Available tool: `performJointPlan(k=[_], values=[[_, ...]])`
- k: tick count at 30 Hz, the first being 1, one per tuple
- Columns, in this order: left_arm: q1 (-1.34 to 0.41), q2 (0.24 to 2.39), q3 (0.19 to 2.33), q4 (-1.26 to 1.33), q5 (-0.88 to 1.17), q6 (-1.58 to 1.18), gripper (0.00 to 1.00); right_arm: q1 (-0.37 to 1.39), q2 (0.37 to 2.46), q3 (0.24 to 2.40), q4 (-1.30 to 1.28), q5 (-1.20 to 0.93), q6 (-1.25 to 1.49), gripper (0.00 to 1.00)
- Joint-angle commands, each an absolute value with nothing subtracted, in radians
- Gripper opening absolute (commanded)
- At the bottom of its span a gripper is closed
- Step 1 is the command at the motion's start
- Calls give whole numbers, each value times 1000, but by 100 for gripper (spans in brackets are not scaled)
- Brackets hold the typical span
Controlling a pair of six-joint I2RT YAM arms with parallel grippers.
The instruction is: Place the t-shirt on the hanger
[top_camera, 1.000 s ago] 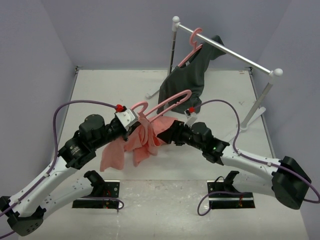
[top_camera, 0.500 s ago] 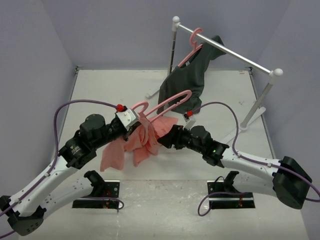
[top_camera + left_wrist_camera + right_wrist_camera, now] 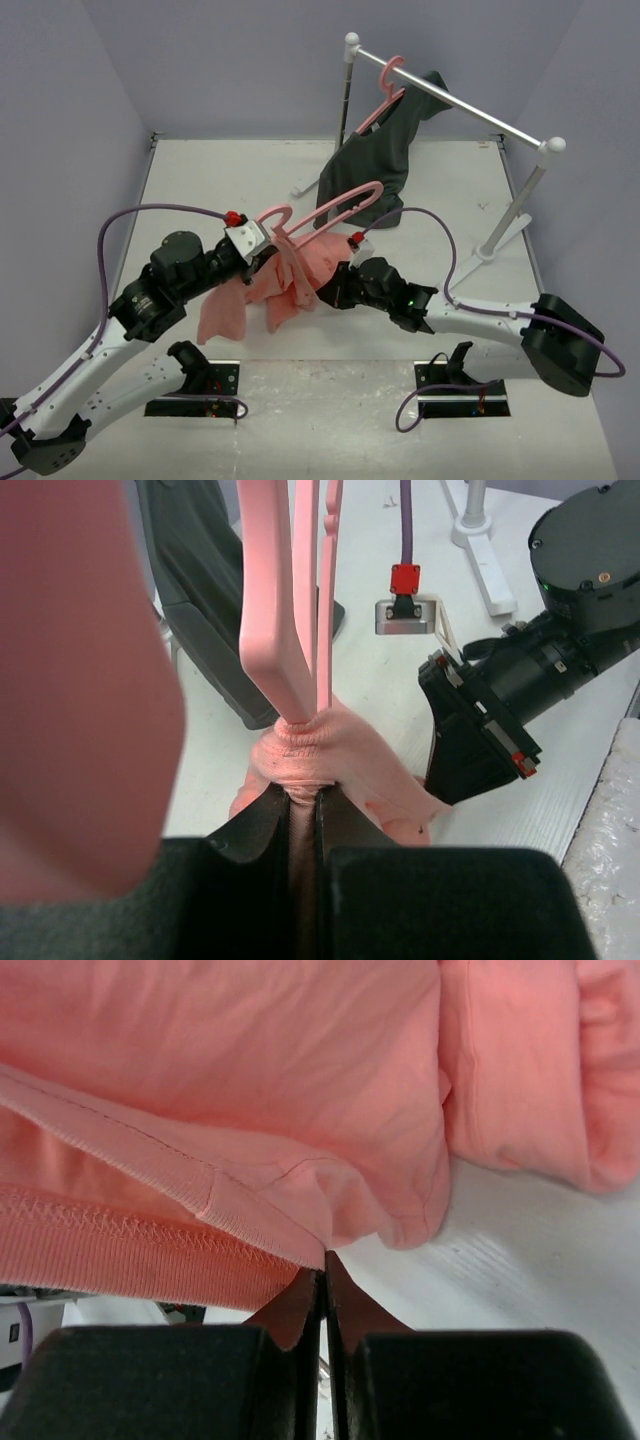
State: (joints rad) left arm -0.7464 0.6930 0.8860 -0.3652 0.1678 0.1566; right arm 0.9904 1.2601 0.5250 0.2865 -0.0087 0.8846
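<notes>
White bench (image 3: 200, 170). Left gripper (image 3: 303, 802) jaws clamped on hanger (image 3: 270, 620) neck, t-shirt (image 3: 345, 755) collar bunched there, rest hanging below. Right gripper (image 3: 322, 1275) jaws closed at hem fold; pinch uncertain. Step: threading. Next: draw cloth over hanger shoulder.

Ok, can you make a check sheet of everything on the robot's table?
Surface: white table, rougher strip at the near edge.
Job's things: shirt bunched at the neck of the hanger, rest drooping to the table.
Clutter: grey garment on a second hanger.
Grippers: left gripper shut on hanger; right gripper shut, tips at the shirt's hem, pinch unclear.
Cables: purple cables loop above both arms.
Surroundings: rack back right, plain walls.
</notes>
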Motion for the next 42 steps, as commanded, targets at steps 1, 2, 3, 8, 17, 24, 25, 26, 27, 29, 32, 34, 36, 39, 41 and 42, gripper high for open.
performJointPlan(k=[1, 2, 3, 8, 17, 24, 25, 26, 27, 29, 32, 34, 36, 39, 41, 42], values=[[-741, 648, 1011, -360, 256, 141, 0, 906, 1101, 621, 99, 139, 785, 0], [-741, 638, 1028, -369, 277, 141, 0, 852, 1053, 632, 58, 136, 774, 0], [-741, 628, 1035, -378, 290, 139, 0, 802, 1017, 640, 26, 119, 759, 0], [-741, 575, 1019, -413, 328, 135, 0, 559, 853, 731, -164, 64, 681, 0], [-741, 599, 952, -466, 347, 120, 0, 349, 837, 1026, -408, 30, 567, 0], [-741, 756, 960, -571, 326, 85, 0, 353, 961, 1288, -602, 6, 493, 0], [-741, 773, 968, -555, 295, 72, 0, 369, 972, 1302, -615, -5, 488, 0], [-741, 790, 976, -540, 264, 59, 0, 386, 983, 1316, -628, -16, 483, 0], [-741, 814, 991, -527, 258, 47, 0, 417, 998, 1327, -635, 4, 481, 0], [-741, 884, 1020, -509, 275, 23, 0, 469, 1050, 1347, -646, 60, 473, 0], [-741, 955, 1056, -448, 332, 5, 0, 561, 1145, 1408, -684, 86, 470, 0], [-741, 991, 1046, -330, 383, -48, 0, 658, 1228, 1480, -735, 124, 476, 0], [-741, 1014, 1023, -260, 357, -83, 0, 737, 1265, 1486, -733, 146, 506, 0], [-734, 1039, 1006, -199, 274, -97, 0, 761, 1262, 1455, -713, 130, 554, 4], [-719, 1054, 991, -170, 259, -107, 0, 761, 1258, 1445, -736, 127, 569, 23], [-708, 1054, 983, -154, 284, -109, 0, 762, 1249, 1437, -736, 118, 569, 33]])
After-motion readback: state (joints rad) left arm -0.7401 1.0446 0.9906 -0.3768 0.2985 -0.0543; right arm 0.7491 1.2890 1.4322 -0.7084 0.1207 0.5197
